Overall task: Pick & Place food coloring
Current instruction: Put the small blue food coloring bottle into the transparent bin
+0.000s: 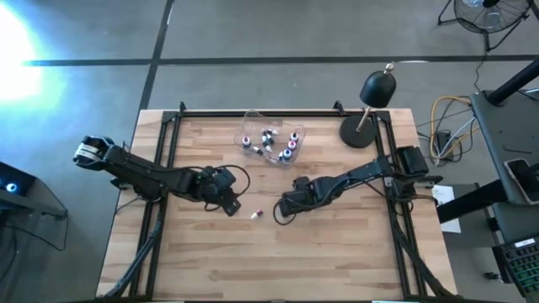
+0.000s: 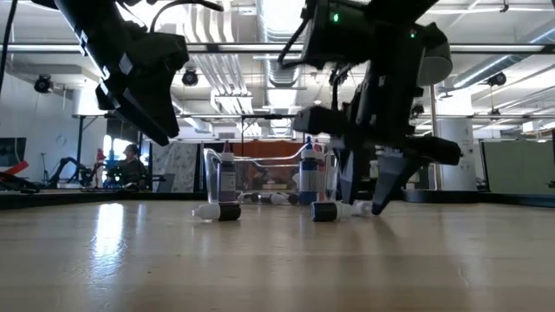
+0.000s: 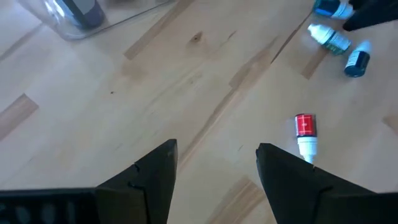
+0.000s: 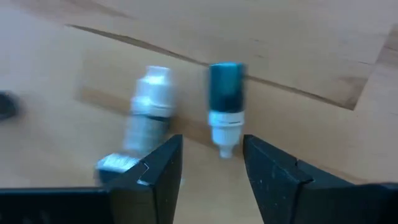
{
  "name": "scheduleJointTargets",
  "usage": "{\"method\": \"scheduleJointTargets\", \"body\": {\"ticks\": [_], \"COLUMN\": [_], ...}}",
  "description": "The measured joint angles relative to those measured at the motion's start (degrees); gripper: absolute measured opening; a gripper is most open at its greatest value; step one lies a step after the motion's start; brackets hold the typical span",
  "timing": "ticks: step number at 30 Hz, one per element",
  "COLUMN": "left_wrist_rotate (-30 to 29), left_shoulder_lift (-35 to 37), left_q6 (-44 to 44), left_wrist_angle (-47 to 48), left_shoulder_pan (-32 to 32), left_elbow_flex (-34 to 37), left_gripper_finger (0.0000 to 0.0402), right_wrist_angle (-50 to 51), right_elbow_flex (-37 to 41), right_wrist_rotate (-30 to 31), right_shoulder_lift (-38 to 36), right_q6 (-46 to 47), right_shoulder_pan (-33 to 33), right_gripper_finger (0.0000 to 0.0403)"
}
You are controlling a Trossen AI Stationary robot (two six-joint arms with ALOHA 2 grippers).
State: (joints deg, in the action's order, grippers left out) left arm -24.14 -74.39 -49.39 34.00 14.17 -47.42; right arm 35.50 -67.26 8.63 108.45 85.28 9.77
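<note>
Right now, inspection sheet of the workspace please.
Surface: wooden table, bare boards toward the front.
Job's things: several dropper bottles in the clear tub; a red bottle lying loose; a teal bottle and a pale bottle lying by the right gripper.
Clutter: black desk lamp at the back right corner.
Grippers: left gripper open above bare wood beside the red bottle; right gripper with fingers either side of the teal bottle's tip, grip not confirmed.
Cables: bundle off the table's right.
Surroundings: fan, concrete floor.
</note>
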Motion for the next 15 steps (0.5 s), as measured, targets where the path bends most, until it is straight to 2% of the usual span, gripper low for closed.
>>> {"method": "scheduleJointTargets", "body": {"ticks": [9, 15], "left_wrist_rotate": [-0.5, -0.6], "left_shoulder_lift": [0.0, 0.0], "left_q6": [1.6, 2.4], "left_wrist_angle": [0.0, -0.1], "left_shoulder_pan": [-0.1, -0.3], "left_elbow_flex": [0.0, 0.0], "left_gripper_finger": [0.0195, 0.0195], "right_wrist_angle": [1.0, 1.8], "right_elbow_flex": [-0.5, -1.9], "right_wrist_rotate": [0.2, 0.7], "right_shoulder_lift": [1.7, 1.8], "right_q6": [-3.4, -13.2], "right_shoulder_pan": [-0.2, -0.9], "right_gripper_finger": [0.015, 0.0153]}}
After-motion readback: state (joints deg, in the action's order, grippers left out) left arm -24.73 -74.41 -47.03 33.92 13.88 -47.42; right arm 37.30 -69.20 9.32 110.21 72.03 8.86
